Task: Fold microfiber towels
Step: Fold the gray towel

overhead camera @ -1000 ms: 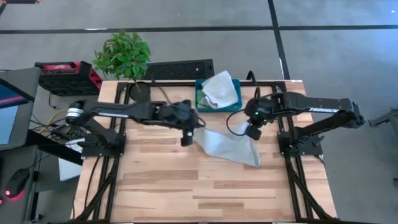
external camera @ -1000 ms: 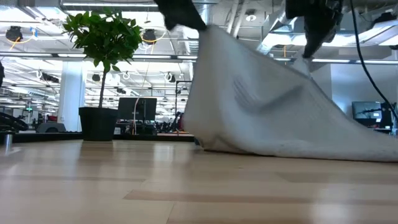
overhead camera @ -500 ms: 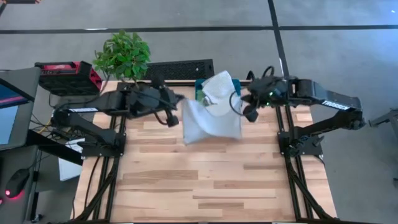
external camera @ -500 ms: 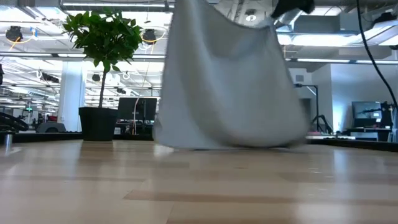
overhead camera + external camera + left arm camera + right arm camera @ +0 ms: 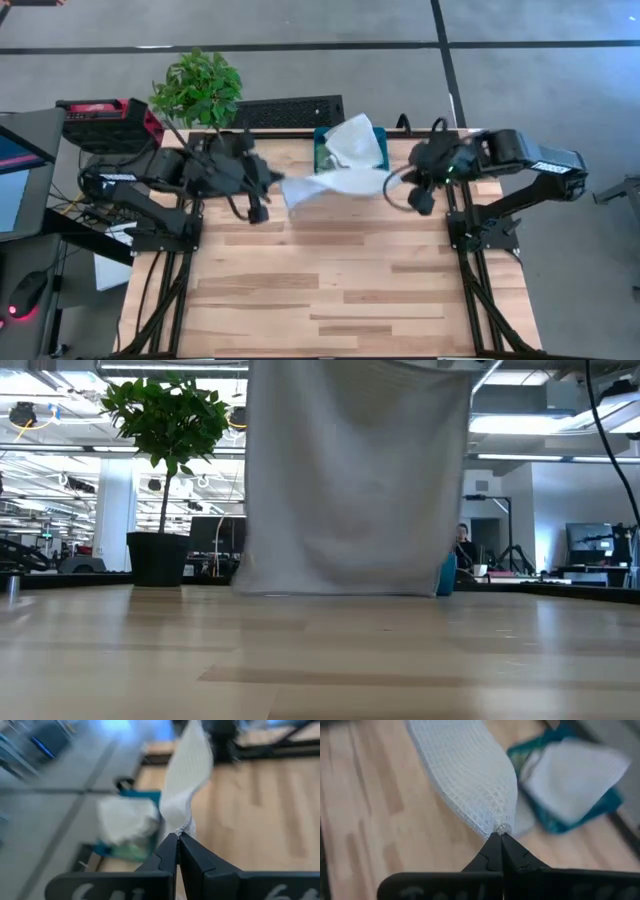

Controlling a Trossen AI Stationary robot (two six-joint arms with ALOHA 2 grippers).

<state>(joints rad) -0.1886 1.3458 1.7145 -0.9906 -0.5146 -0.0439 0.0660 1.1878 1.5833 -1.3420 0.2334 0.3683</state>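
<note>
A pale grey towel (image 5: 330, 184) is held stretched in the air between the two arms, above the rear part of the worktop (image 5: 330, 290). The left end effector (image 5: 177, 836) is clamped on one corner of the towel. The right end effector (image 5: 499, 834) is clamped on the opposite corner. In the low view, the towel (image 5: 355, 480) hangs as a flat sheet with its lower edge just above the worktop surface. Behind the towel, a teal bin (image 5: 325, 160) at the rear edge holds more towels (image 5: 355, 140). A potted plant (image 5: 198, 88) stands at the rear left corner.
</note>
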